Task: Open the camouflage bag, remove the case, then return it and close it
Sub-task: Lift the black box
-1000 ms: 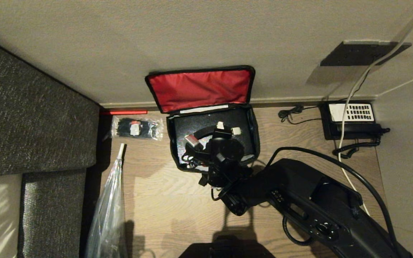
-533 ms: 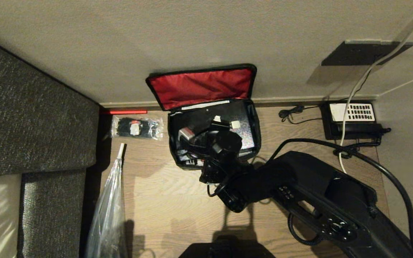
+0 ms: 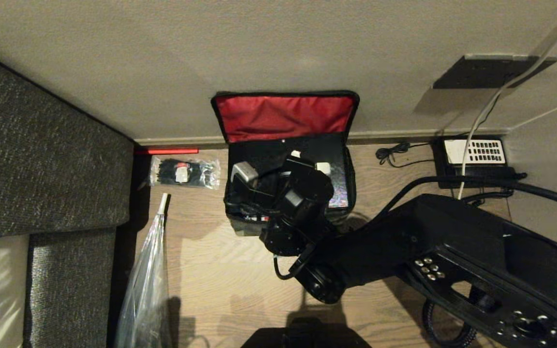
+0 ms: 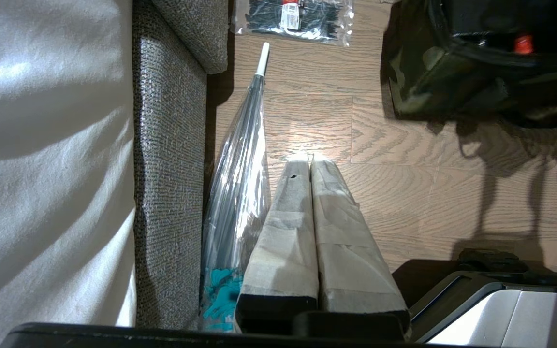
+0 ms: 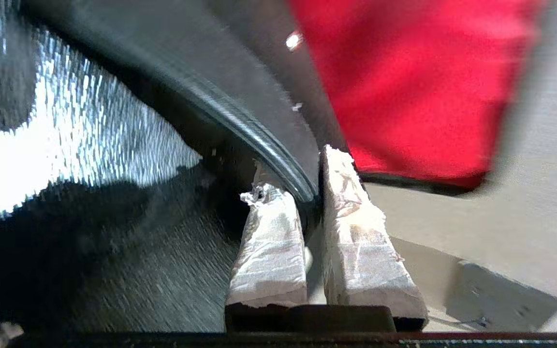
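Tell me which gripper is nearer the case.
Right. The right gripper is shut on the case at its edge, over the camouflage bag. The left gripper hangs shut above the floor, well short of the bag.

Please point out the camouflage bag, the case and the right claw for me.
camouflage bag [image 3: 285, 118]: head view, on the red lining of the open lid.
case [image 3: 337, 193]: head view, on its speckled corner beside the arm.
right claw [image 5: 311, 191]: right wrist view, between the taped fingertips pinching the case's edge.
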You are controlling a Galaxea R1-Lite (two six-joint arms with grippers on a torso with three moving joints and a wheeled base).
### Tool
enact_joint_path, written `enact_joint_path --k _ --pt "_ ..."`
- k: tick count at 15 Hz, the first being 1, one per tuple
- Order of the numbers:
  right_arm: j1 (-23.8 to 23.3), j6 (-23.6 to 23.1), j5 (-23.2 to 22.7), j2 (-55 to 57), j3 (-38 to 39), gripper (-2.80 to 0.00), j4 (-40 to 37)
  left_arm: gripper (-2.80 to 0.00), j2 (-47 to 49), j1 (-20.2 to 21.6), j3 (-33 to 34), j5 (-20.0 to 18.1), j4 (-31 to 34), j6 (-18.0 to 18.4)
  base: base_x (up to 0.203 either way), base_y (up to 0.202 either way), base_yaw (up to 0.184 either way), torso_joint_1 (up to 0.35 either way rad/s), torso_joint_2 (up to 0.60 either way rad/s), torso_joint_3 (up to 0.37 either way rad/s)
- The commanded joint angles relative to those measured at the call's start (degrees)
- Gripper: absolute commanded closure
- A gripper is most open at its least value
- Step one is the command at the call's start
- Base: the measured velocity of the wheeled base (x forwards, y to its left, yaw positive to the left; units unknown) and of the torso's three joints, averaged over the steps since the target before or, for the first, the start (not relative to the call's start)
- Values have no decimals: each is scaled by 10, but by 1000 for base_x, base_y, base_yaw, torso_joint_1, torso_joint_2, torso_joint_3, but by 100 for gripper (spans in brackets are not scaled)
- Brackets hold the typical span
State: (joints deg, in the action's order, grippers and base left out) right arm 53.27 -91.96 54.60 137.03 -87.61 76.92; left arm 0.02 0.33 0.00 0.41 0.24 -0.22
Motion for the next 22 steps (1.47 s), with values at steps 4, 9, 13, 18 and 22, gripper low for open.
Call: enact_joint_path --k 4,9,13,18,22 --pt "12 19 24 -50 9 0 -10 0 -1 0 2 0 0 0 0 0 0 0 0 0" --pt "14 31 27 -38 14 0 -22 0 -1 0 2 0 0 0 0 0 0 0 0 0" --pt "13 160 24 -21 1 0 -81 0 -1 0 2 0 0 -1 0 0 0 0 0 0" --pt "13 319 16 -16 -1 0 -165 0 -1 0 2 0 0 -1 0 0 0 0 0 0" --pt "13 373 2 -5 -9 0 -181 0 -1 0 2 0 0 0 0 0 0 0 0 0"
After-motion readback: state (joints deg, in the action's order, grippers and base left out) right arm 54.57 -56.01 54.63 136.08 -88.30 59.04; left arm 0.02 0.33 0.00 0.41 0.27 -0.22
